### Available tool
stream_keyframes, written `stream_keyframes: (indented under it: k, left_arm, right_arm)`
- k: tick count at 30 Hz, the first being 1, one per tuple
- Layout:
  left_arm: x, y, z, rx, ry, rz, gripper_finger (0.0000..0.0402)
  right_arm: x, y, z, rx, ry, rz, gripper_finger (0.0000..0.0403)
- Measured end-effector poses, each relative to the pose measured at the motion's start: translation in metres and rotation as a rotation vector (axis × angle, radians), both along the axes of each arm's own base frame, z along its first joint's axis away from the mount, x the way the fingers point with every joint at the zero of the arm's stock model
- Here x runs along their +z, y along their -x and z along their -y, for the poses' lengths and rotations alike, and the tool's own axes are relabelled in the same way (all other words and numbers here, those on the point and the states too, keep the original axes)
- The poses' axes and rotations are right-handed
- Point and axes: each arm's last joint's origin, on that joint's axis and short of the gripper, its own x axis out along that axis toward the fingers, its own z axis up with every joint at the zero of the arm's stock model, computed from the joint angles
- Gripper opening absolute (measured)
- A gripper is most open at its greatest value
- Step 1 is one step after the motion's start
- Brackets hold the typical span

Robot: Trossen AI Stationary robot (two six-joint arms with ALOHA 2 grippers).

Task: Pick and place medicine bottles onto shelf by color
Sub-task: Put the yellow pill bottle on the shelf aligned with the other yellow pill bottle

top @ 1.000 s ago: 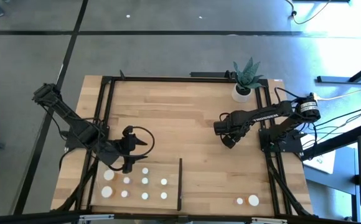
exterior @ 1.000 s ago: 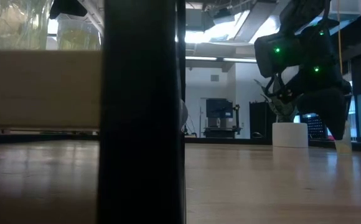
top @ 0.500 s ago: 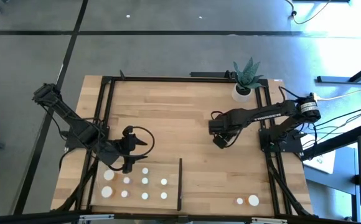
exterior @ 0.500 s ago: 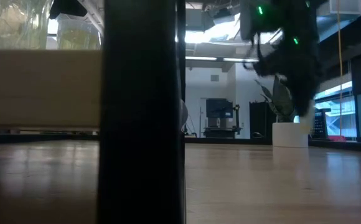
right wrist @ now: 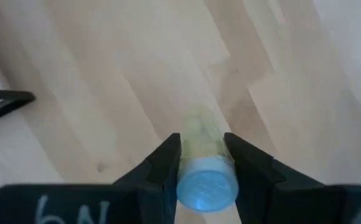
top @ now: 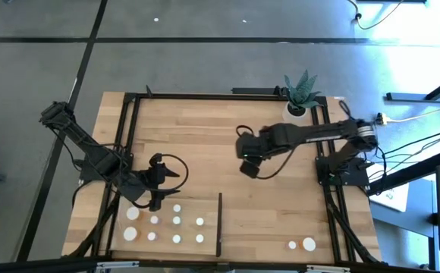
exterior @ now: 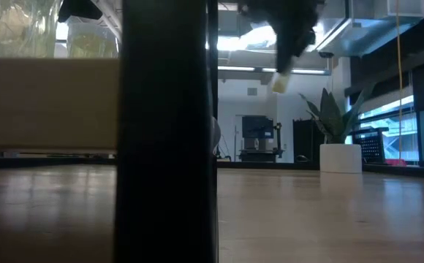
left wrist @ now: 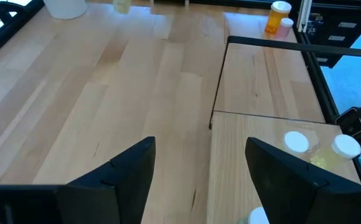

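Right tool [top: 248, 168]: clenched on one bottle [right wrist: 200, 140], jaws pressed to opposite sides of the body just under the cap. Carried clear above the desk [top: 205, 136], well apart from the shelf [top: 205, 206], off the side that bears the black strip [top: 219, 224]. Body tint pale, seemingly green; cap white.

Left tool [left wrist: 199, 163]: released, nothing between the jaws. Parked at the shelf's edge, far side from the strip.

Already on the shelf: a group of capped bottles [top: 154, 220] standing in rows. Not yet shelved: two bottles [top: 301, 244] on the desk, well beyond the strip.

Handling, judged from appearance:
- Treat as light; small plastic vial, probably near empty.
- Expect a stiff wall that will not yield to the jaws, and a smooth, round surface liable to slip or rotate in the grip.
- Take hold across the body, close below the cap, as at present; avoid the cap, which may turn or lift off.
- Apply moderate force only; no sign of fragile material, but avoid crushing.
- Keep upright during transfer; a narrow base means easy toppling on release.
- Lower until the base meets the shelf beside bottles of matching tint, clear of neighbours, before opening.
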Motion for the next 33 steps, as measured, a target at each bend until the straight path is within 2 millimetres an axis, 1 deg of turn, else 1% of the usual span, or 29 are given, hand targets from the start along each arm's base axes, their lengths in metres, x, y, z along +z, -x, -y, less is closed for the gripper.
stream_keyframes:
  k: [8, 14, 17, 19, 22, 26, 29, 33]
  left_arm:
    - [0.0, 0.0, 0.0, 0.0, -0.001, -0.001, 0.0242]
    - [0.0, 0.0, 0.0, 0.0, -0.002, -0.003, 0.0242]
    - [0.0, 0.0, 0.0, 0.0, -0.004, -0.005, 0.0242]
    - [-0.001, 0.001, -0.001, 0.0, -0.01, -0.012, 0.0242]
    - [-0.003, 0.002, -0.001, 0.0, -0.023, -0.029, 0.0242]
    - [-0.005, 0.003, -0.002, 0.0, -0.04, -0.052, 0.0242]
    - [-0.005, 0.003, -0.002, 0.0, -0.041, -0.053, 0.0242]
    - [-0.005, 0.003, -0.002, 0.0, -0.041, -0.054, 0.0242]
  right_arm:
    - [0.024, -0.054, -0.013, 0.202, 0.039, 0.018, 0.0114]
    - [0.036, -0.084, -0.027, 0.351, 0.05, 0.063, 0.0114]
    - [0.037, -0.095, -0.036, 0.429, 0.058, 0.086, 0.0114]
    - [0.034, -0.103, -0.042, 0.482, 0.073, 0.094, 0.0114]
    - [0.025, -0.109, -0.05, 0.575, 0.071, 0.109, 0.0114]
    - [0.015, -0.115, -0.052, 0.628, 0.063, 0.085, 0.0114]
    - [0.009, -0.119, -0.047, 0.644, 0.074, 0.066, 0.0115]
    - [0.0, -0.125, -0.031, 0.672, 0.092, 0.022, 0.0115]
